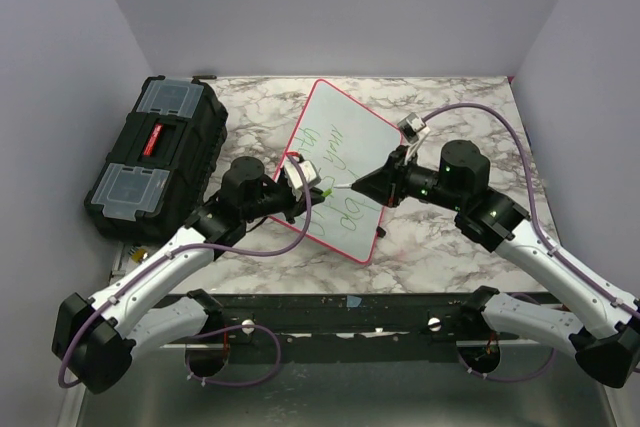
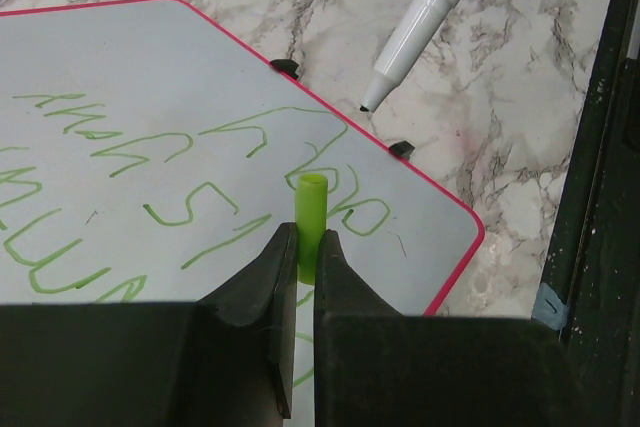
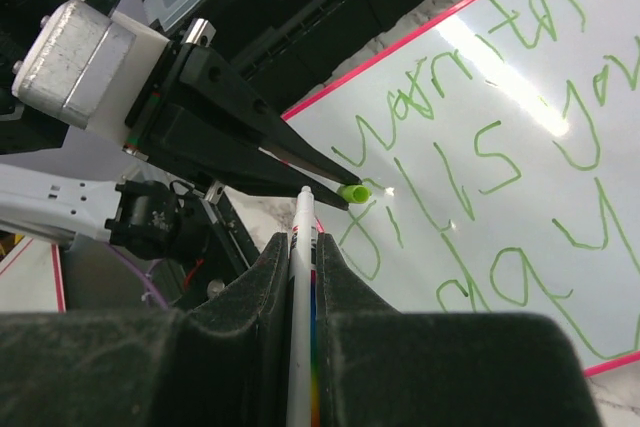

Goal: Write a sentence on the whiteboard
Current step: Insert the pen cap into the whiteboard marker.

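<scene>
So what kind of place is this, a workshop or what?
Probably a robot lab test cell: plain walls box in a marble-patterned table, two arms are bolted at its near edge, a black toolbox sits beside the whiteboard.

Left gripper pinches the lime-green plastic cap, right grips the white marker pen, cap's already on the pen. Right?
No: the lime-green plastic cap is off the white marker pen, its tip bare, per the left wrist view. The rest holds.
</scene>
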{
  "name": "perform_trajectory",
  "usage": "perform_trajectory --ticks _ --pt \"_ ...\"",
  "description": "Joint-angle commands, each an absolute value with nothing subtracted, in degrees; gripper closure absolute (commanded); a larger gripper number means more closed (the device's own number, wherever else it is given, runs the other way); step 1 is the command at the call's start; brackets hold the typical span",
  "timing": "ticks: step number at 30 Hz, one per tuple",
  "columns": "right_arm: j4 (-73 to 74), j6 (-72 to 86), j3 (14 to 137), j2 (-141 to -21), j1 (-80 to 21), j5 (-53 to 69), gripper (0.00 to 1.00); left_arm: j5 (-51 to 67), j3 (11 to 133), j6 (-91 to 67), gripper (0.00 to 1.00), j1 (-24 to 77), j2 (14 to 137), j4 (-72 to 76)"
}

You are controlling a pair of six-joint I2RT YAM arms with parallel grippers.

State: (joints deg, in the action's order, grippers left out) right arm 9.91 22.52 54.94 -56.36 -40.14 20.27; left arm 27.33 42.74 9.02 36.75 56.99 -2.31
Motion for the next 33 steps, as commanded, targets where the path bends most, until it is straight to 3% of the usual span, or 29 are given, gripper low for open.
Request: perform_trajectory --ticks 1,33 --pt "10.79 22.12 53.86 -56.55 -40.17 24.61 0.99 30.75 41.23 11.44 1.0 36.45 55.45 -0.31" --pt "9.25 24.81 52.38 -59.24 -40.16 18.73 0.99 31.56 40.87 12.66 1.0 36.85 54.23 -0.35"
